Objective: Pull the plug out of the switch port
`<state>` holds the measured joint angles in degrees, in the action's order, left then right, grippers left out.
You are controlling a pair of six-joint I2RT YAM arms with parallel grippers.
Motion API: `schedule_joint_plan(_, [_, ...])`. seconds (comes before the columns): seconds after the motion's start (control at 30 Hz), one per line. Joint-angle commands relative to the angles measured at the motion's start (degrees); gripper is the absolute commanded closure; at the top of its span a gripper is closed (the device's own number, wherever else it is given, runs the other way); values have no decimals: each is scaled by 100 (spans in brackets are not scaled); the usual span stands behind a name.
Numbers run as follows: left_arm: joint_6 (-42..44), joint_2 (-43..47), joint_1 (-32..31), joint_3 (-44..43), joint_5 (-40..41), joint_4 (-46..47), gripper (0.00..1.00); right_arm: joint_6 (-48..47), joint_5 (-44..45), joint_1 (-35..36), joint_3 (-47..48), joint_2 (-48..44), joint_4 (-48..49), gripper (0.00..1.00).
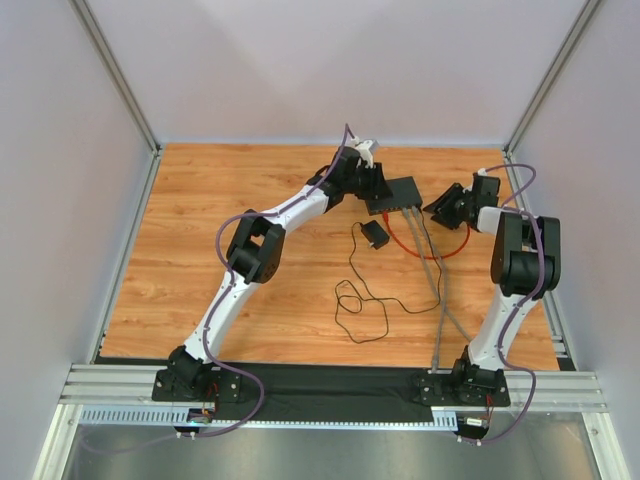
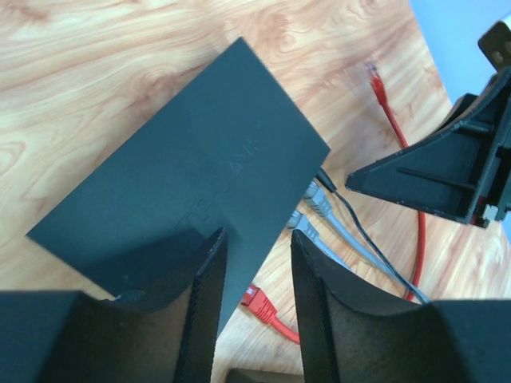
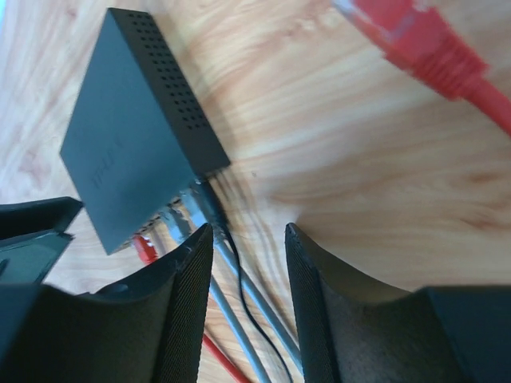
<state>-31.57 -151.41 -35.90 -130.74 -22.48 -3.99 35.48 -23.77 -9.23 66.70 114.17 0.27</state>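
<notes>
The flat black switch (image 1: 400, 192) lies at the back middle of the table. It also shows in the left wrist view (image 2: 184, 183) and the right wrist view (image 3: 132, 128). Two grey plugs (image 2: 313, 209) and a thin black cord (image 2: 323, 179) sit in its port side. A red plug (image 2: 260, 302) lies against that side; I cannot tell whether it is seated. My left gripper (image 2: 257, 233) is open above the switch's port-side corner, with the red plug below the gap. My right gripper (image 3: 248, 227) is open above the grey cables (image 3: 239, 295), just right of the switch.
The red cable (image 1: 440, 250) loops on the table right of the switch, its free end (image 3: 415, 40) lying loose. A small black adapter (image 1: 375, 234) with a thin coiled cord (image 1: 360, 300) lies in front. The grey cables (image 1: 438, 290) run toward the near edge.
</notes>
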Motion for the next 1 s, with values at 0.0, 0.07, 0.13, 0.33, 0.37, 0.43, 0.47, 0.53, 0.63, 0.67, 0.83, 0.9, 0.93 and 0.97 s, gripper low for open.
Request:
schedule_joint_plan(0.0, [-323, 59, -13, 30, 315, -260, 57, 178, -295, 62, 265, 184, 351, 58])
schedule_joint_plan(0.07, [-402, 42, -5, 40, 306, -348, 58, 187, -304, 62, 230, 176, 403, 58])
schedule_joint_plan(0.13, [-376, 42, -13, 22, 437, -523, 60, 204, -295, 62, 230, 150, 395, 59])
schedule_joint_plan(0.33, [115, 129, -48, 13, 859, -787, 61, 257, -383, 62, 283, 255, 316, 60])
schedule_joint_plan(0.37, [203, 147, -57, 13, 868, -788, 61, 257, -383, 71, 283, 264, 315, 60])
schedule_joint_plan(0.43, [572, 252, -101, 57, 920, -770, 59, 266, -365, 71, 274, 264, 289, 60])
schedule_joint_plan(0.47, [747, 296, -119, 83, 982, -779, 58, 257, -348, 71, 265, 255, 272, 60])
schedule_joint_plan(0.53, [1222, 402, -215, 49, 1079, -849, 53, 257, -356, 71, 274, 264, 254, 61])
schedule_joint_plan(0.63, [1905, 551, -373, 48, 1149, -858, 48, 257, -427, 88, 353, 316, 192, 61])
schedule_joint_plan(0.67, [2057, 578, -417, 48, 1228, -875, 46, 257, -470, 97, 362, 334, 184, 62])
schedule_joint_plan(0.83, [2384, 762, -497, 171, 1563, -894, 43, 213, -471, 202, 440, 369, 96, 65])
schedule_joint_plan(0.9, [2541, 771, -514, 163, 1493, -893, 43, 187, -445, 229, 467, 378, 52, 65])
schedule_joint_plan(0.93, [2655, 780, -514, 163, 1483, -919, 43, 187, -436, 229, 467, 378, 43, 65])
schedule_joint_plan(0.97, [2909, 789, -532, 163, 1501, -928, 43, 178, -436, 229, 458, 369, 43, 66])
